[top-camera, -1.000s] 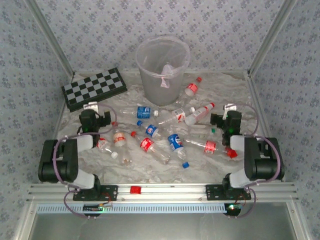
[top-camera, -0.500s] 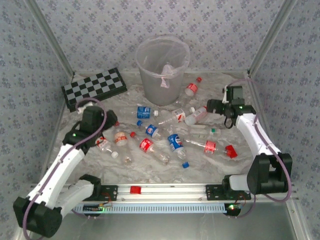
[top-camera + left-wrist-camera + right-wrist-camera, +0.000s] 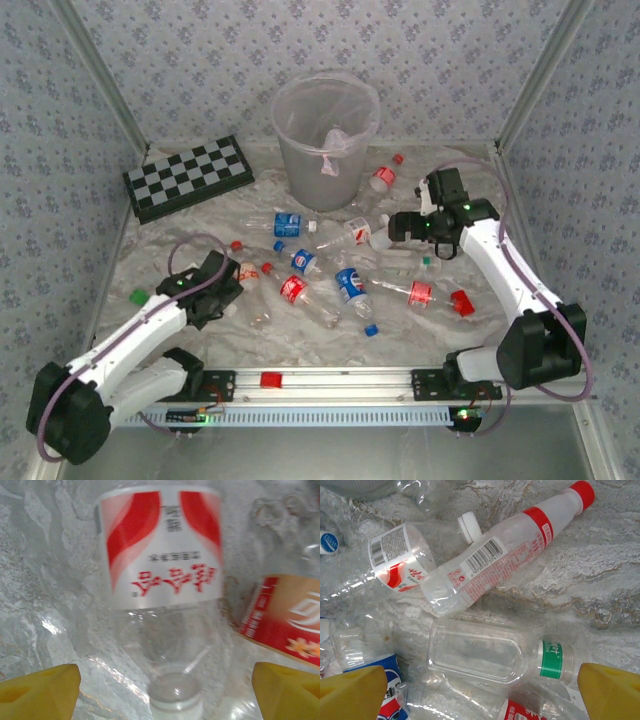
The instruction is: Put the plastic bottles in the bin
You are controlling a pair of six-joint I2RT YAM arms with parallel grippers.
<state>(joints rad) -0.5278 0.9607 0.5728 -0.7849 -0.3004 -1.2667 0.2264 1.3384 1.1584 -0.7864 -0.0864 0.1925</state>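
Several plastic bottles lie scattered on the marbled table in front of the bin (image 3: 325,150), among them a blue-labelled one (image 3: 288,224) and a red-labelled one (image 3: 293,290). My left gripper (image 3: 215,290) is low at the left. Its open yellow fingertips (image 3: 40,690) stand either side of the white-capped neck of a red-and-white-labelled bottle (image 3: 160,550) without touching it. My right gripper (image 3: 400,228) hovers open over the right cluster. Below it lies a clear bottle with a green neck band (image 3: 485,655), with a red-capped bottle (image 3: 505,560) just beyond.
A chessboard (image 3: 188,177) lies at the back left. Loose caps are scattered: a green one (image 3: 138,296) near the left arm, a blue one (image 3: 371,328) at the front, and a red one (image 3: 461,302) at the right. Patterned walls close in three sides.
Both arms have unfolded from their bases. The left gripper moved over the near-left bottle; the right gripper reached out and swung left over the right cluster.
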